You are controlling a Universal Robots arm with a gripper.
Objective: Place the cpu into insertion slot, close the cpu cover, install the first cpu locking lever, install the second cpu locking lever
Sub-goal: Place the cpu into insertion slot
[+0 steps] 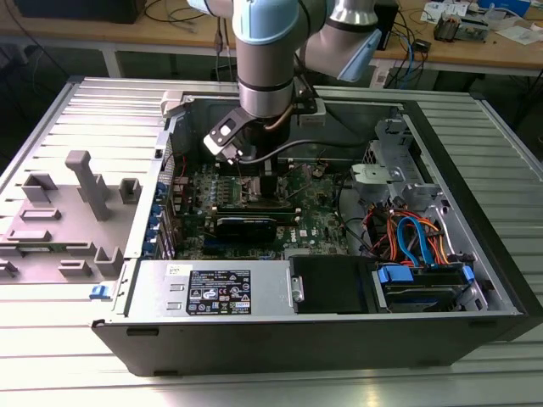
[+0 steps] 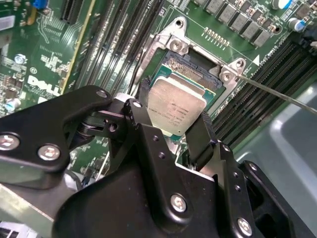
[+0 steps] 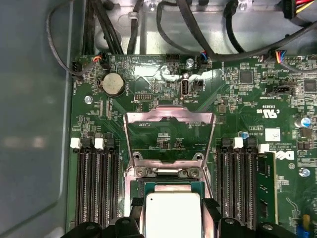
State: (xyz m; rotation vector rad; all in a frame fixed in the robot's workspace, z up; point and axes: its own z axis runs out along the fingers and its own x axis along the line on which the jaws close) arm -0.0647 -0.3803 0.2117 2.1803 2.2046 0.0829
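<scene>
- Placement step judged in hand: gripper (image 2: 174, 108) clamped on the cpu (image 2: 177, 101), one finger at each of two opposite edges.
- Held over the insertion slot (image 2: 194, 71), partly covering it; seated or just above, cannot tell.
- Noted the cpu cover (image 3: 170, 117) standing open beyond the slot, one locking lever (image 2: 277, 93) standing free; closing and latching not yet done.
- Calls, by judgement, for a level chip, square to the socket rim, with no sideways drag across the contacts.
- Print: faint engraving on the chip's lid, white lettering on the green board (image 3: 247, 99), a white sticker (image 3: 271, 135); none read off here.
</scene>
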